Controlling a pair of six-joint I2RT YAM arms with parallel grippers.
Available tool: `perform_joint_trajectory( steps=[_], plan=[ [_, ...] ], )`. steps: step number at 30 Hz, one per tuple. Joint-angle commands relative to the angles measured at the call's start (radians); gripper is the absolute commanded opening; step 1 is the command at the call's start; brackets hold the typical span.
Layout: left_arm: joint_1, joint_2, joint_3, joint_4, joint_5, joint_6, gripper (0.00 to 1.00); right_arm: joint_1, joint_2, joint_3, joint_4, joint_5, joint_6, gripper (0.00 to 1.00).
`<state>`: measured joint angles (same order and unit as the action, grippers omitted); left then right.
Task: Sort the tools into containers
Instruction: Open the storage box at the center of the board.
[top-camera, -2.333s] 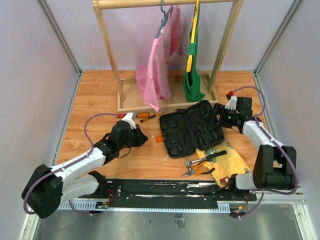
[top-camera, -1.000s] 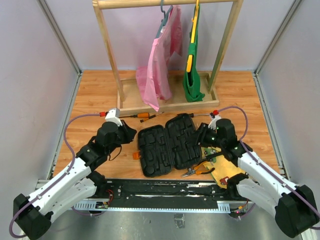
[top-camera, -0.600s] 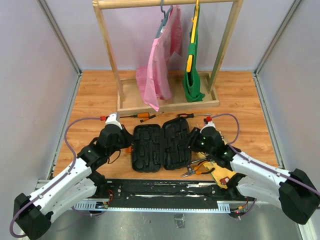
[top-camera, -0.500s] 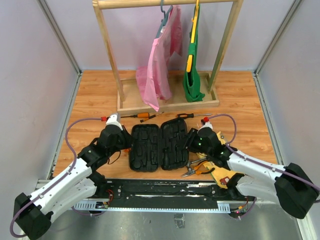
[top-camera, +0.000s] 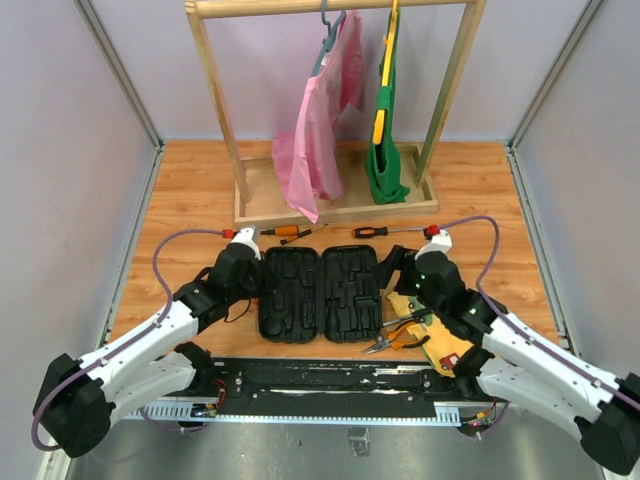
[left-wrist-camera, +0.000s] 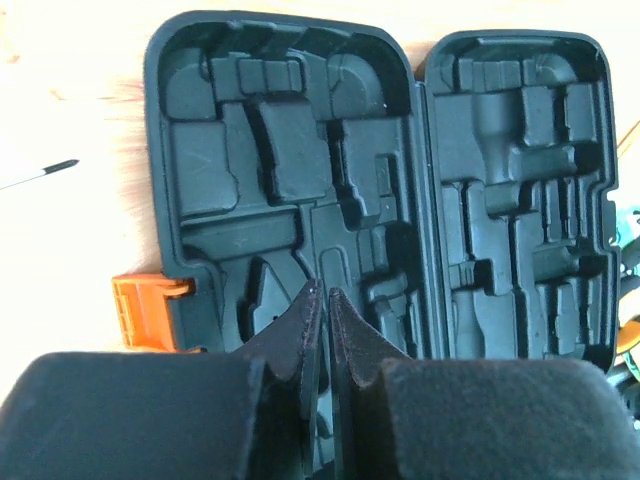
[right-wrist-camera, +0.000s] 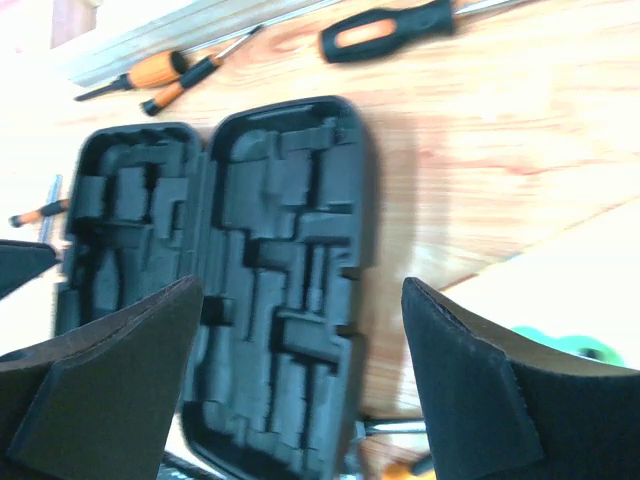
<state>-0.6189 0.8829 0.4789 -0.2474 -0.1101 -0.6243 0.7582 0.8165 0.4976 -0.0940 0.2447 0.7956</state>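
Observation:
The black tool case (top-camera: 320, 293) lies open and flat, both moulded halves empty, with its orange latch (left-wrist-camera: 140, 312) on the left side. My left gripper (top-camera: 256, 282) is shut with nothing in it, its tips (left-wrist-camera: 322, 296) over the case's left half (left-wrist-camera: 285, 190). My right gripper (top-camera: 396, 268) stands open above the case's right edge (right-wrist-camera: 345, 250), holding nothing. Screwdrivers lie behind the case: an orange-handled pair (top-camera: 290, 232) and a black-and-orange one (top-camera: 385, 231) (right-wrist-camera: 390, 30). Pliers (top-camera: 402, 335) rest on the yellow cloth (top-camera: 445, 335).
A wooden clothes rack (top-camera: 335, 205) with a pink garment (top-camera: 320, 140) and a green one (top-camera: 385, 150) stands at the back. A small orange screwdriver (right-wrist-camera: 40, 213) lies left of the case. Grey walls close in the table on the left and right.
The case has slid left and turned square to the near edge. My right gripper has opened, let go of the case's right edge and drawn back. The left gripper stays shut.

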Motion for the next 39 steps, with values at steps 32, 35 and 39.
perform_joint_trajectory(
  steps=[32, 35, 39],
  plan=[
    [0.002, 0.014, 0.269, -0.019, -0.069, -0.071, 0.72, -0.383, -0.079, 0.000, -0.412, 0.018, -0.041, 0.96],
    [0.002, 0.046, 0.348, -0.024, -0.072, -0.064, 0.84, -0.385, -0.096, -0.013, -0.416, 0.025, -0.016, 0.94],
    [0.002, 0.103, 0.464, -0.038, -0.058, -0.071, 0.96, -0.384, -0.098, -0.006, -0.492, 0.052, 0.053, 0.92]
  ],
)
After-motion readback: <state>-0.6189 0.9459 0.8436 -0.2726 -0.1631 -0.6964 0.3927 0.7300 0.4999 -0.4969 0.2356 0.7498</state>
